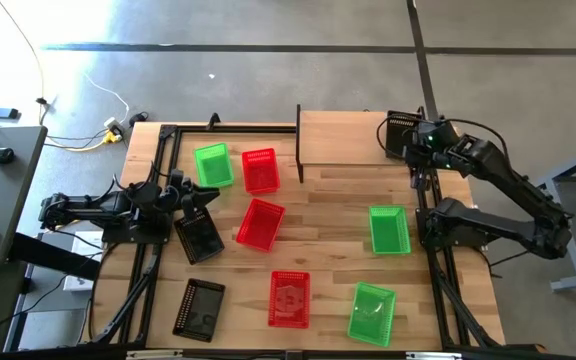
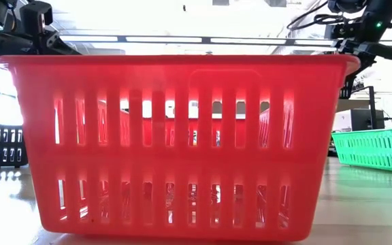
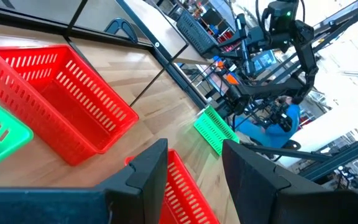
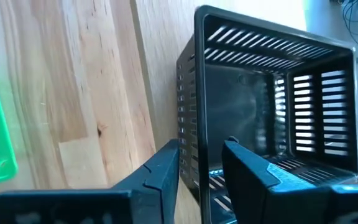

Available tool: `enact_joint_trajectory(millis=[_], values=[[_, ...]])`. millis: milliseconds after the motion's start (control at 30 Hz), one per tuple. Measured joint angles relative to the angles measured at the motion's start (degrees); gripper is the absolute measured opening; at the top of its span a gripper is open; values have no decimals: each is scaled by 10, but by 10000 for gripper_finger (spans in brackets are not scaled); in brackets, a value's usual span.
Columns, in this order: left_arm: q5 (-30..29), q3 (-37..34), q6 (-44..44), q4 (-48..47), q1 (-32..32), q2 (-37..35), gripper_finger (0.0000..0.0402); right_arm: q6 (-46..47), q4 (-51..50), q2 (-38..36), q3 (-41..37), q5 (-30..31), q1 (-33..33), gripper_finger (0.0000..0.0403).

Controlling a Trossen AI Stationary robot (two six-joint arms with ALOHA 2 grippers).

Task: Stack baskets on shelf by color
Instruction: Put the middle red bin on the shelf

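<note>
While the right pincer (image 4: 201, 165) hovers at the shelf's (image 1: 343, 140) right end, its fingers stand apart astride one wall of a black basket (image 4: 278, 106), apparently without gripping; that basket sits at the board's right edge. Left pincer (image 3: 194, 171) is open too, over the surface's (image 1: 328, 250) left side beside another black basket (image 1: 199, 238). Three red baskets (image 1: 259, 223) and three green baskets (image 1: 389, 229) are scattered with bare wood between them. A third black basket (image 1: 200, 308) lies near the front-left edge.
</note>
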Motion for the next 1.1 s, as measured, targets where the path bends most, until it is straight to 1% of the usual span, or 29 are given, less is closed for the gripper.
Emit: enact_joint_trajectory(millis=[133,400,533,633,767,933,1000,1100], values=[[0,0,1,0,0,0,142,12,-4,-1,11,0,0,109],[0,0,2,0,0,0,142,41,-17,-1,70,-14,0,109],[0,0,2,0,0,0,142,81,-23,-1,93,-38,0,109],[0,0,1,0,0,0,142,130,-25,-1,107,-48,0,108],[1,0,0,1,0,0,142,226,-26,-1,119,-93,0,108],[7,0,2,7,0,0,142,346,-25,-1,124,-187,0,108],[16,0,3,15,0,0,142,394,-25,-1,124,-216,0,108],[38,0,23,40,0,0,142,451,-21,-1,124,-244,2,108]])
